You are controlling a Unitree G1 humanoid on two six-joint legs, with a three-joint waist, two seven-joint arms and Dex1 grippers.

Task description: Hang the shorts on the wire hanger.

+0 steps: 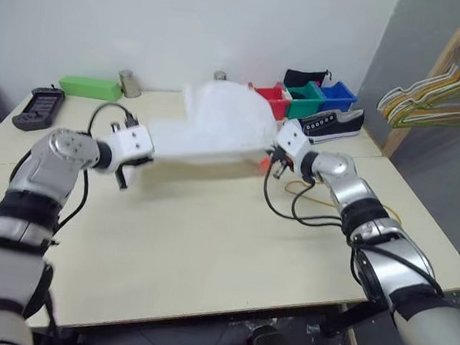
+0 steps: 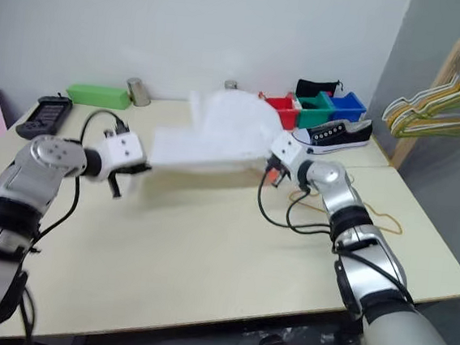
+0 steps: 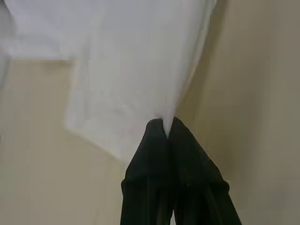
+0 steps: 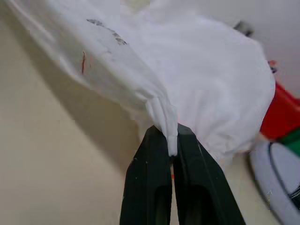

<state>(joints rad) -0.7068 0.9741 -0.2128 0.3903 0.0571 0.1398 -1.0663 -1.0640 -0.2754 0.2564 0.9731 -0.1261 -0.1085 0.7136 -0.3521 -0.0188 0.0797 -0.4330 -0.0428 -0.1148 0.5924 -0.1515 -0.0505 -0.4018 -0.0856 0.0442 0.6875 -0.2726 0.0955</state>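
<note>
Over the pale table (image 1: 206,252) the shorts (image 1: 218,126) hang stretched between the two arms, held up off the surface and bulging upward in the middle. At one end the left gripper (image 3: 168,129) is clamped tight on a pinch of the white cloth, its black fingers (image 3: 150,154) pressed together around the fabric. At the other end the right gripper (image 4: 169,140) is likewise clenched on a bunched fold of the shorts, with a bit of orange showing near it. On the table just beyond the right arm lies the wire hanger (image 1: 305,192), flat and partly hidden by the arm and its cables. Behind the shorts sit red, green and blue bins (image 1: 306,98) and a black-and-white sneaker (image 1: 332,124). Off to the right, a bunch of hangers (image 1: 437,99) hangs from a wooden rack.
</note>
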